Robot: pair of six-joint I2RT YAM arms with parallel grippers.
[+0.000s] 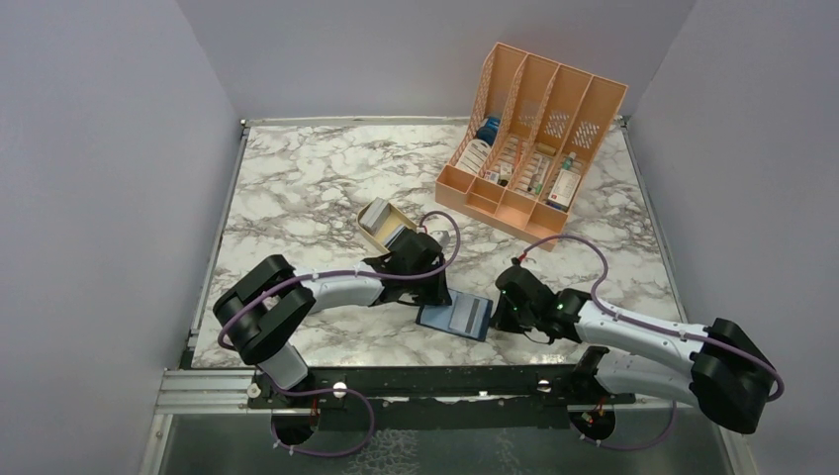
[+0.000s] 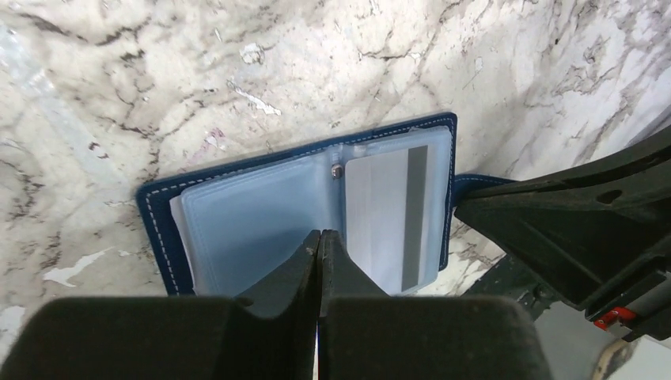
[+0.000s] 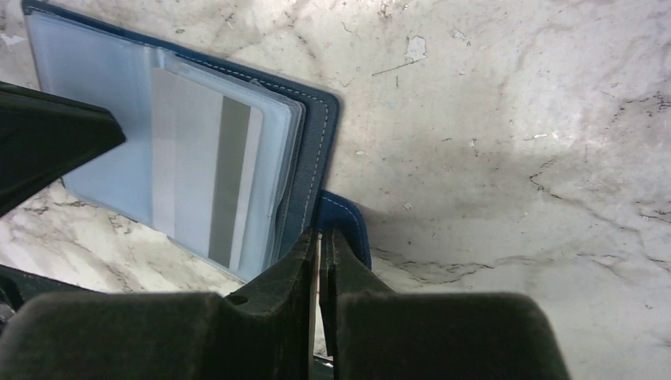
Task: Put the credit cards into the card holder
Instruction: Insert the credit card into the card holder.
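The card holder [image 1: 455, 317] is lying open on the bench [image 1: 317, 188] by the near edge, with one credit card [image 2: 388, 222] sitting in a clear sleeve [image 2: 253, 229]. The left hand [image 2: 319, 237], fingers together, is resting on the sleeve beside that one. The right hand [image 3: 319, 237], fingers together too, is touching the blue strap [image 3: 344, 222]. Holding the holder flat should be helping cards slide in, and the open room is lying farther back

The white, grey-veined marble table top [image 1: 297, 188] in front of my bases carries three things. A peach-orange slotted plastic file rack [image 1: 534, 139] stands at one o'clock. A gold metal tin [image 1: 381, 223] sits just off centre toward ten. A navy-blue card holder [image 1: 455, 317] lies open at six.
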